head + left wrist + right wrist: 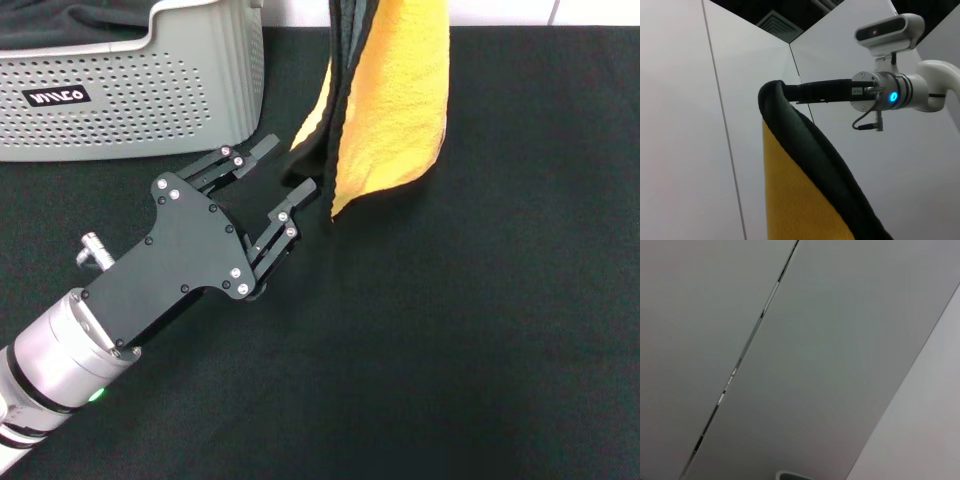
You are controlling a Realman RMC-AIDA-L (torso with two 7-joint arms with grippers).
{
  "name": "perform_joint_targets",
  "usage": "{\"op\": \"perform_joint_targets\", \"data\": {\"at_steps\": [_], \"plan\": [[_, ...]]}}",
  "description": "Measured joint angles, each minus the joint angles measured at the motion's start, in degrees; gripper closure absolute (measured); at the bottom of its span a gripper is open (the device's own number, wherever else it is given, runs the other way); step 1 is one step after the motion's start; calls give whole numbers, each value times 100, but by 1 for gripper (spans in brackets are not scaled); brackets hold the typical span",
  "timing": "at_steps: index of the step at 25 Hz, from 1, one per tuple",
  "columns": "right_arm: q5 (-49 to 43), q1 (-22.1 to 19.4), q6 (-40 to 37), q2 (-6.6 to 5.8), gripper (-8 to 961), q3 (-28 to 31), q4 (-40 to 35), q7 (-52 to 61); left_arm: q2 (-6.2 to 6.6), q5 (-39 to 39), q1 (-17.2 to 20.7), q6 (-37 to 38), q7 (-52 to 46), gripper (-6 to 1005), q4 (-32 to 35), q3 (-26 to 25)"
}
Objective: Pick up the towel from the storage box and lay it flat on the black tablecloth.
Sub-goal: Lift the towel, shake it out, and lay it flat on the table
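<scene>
- Nearest, at about 8 o'clock in the head view, the left arm's silver wrist leads up to the left gripper [282, 176], which reaches toward 1 o'clock well above the black tablecloth [480, 340].
- Its fingers [262, 146] are spread apart with nothing between them; the tips sit just beside the lower edge of the towel [395, 100], and I cannot tell whether they touch it.
- The towel hangs in the air at 12 o'clock, folded over on itself, yellow-orange face outward, dark edging along its hem, its top running out of the head view.
- In the left wrist view the towel [805, 175] drapes down from the right gripper [790, 93], whose black jaws are clamped on the dark top fold high up.
- Farther back at 10 to 11 o'clock stands the storage box [130, 95], on the tablecloth, label facing forward, with a dark cloth [60, 25] lying inside.
- The right wrist view shows only pale wall panels.
</scene>
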Motion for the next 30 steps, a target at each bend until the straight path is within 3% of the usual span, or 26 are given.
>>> {"op": "perform_joint_targets", "data": {"at_steps": [8,18,26,30], "plan": [[28,-91,4,33,951,-1,-193,0,0,-3,-1,-40,0,665,11,0],[40,-104,-14,44,951,-1,-228,6,0,-64,7,-49,-1,955,12,1],[48,-438,-141,45,951,-10,-377,96,46,-330,167,437,-191,970,118,0],[50,-819,-284,63,951,-42,-557,247,79,-475,494,598,-1227,981,832,1]]}}
